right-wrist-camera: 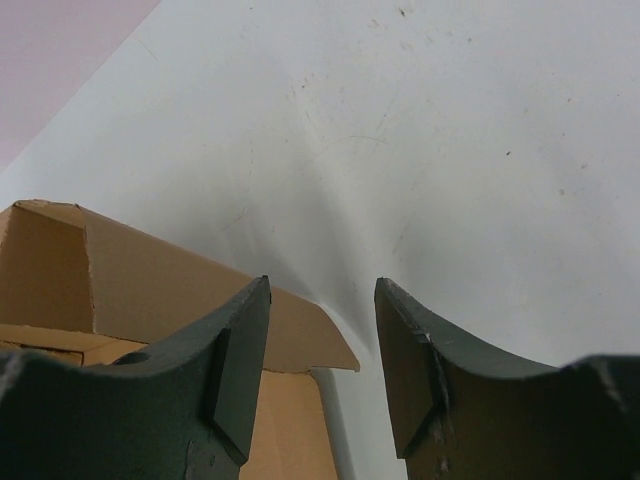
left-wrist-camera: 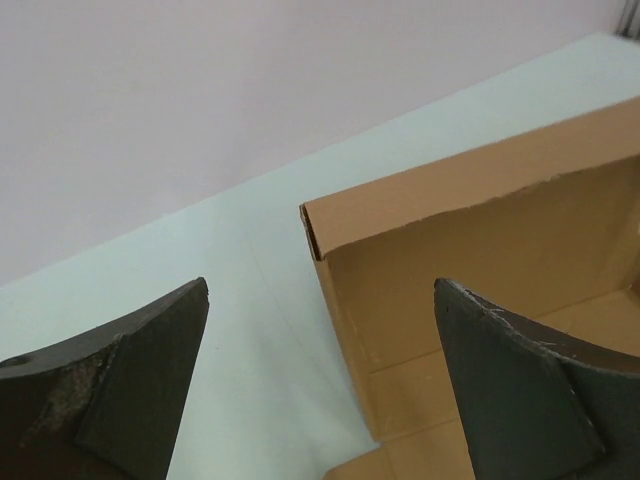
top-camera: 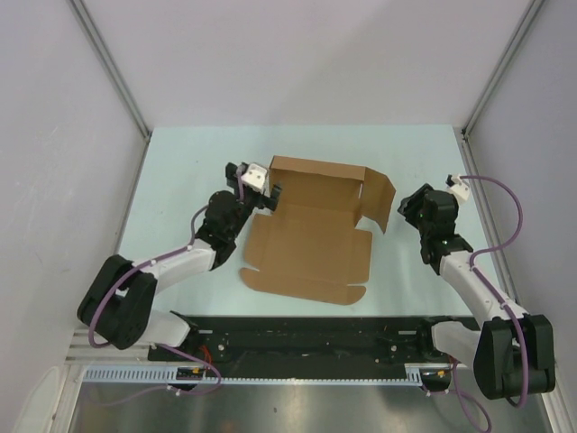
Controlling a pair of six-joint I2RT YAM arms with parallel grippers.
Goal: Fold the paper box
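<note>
On the pale surface [top-camera: 180,162] sat the half-folded brown cardboard paper box [top-camera: 311,244], left pincer [left-wrist-camera: 322,290] wide and empty at its ten o'clock corner, right pincer [right-wrist-camera: 322,285] half-spread and empty at three o'clock.

The paper box [left-wrist-camera: 480,230] is cut off by the edges of both wrist views — only part shows.

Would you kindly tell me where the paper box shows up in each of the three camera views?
Top view: the paper box lies in the centre, between the two arms.
Left wrist: paper box fills the right half, one upright corner near the middle.
Right wrist: paper box sits lower left, partly behind a finger.
Shared landmark: the pale table under it.
</note>
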